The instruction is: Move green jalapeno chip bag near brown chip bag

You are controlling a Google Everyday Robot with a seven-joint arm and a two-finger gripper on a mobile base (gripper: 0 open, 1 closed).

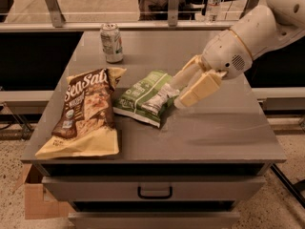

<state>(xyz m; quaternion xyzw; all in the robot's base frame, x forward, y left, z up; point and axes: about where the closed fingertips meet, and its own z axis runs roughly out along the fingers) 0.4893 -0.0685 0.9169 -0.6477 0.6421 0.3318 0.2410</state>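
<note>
The green jalapeno chip bag (143, 97) lies flat on the grey table (214, 132), just right of the brown chip bag (88, 111), with a narrow gap between them. The brown bag has white "Sea Salt" lettering and pale yellow ends and lies at the table's front left. My gripper (178, 92) hovers at the green bag's right edge, its pale fingers (200, 87) spread apart and holding nothing. The white arm reaches in from the upper right.
A green-and-silver drink can (111, 43) stands at the back left of the table. A drawer handle (155, 192) shows below the front edge. A cardboard box (35, 202) sits on the floor at the lower left. A railing runs behind the table.
</note>
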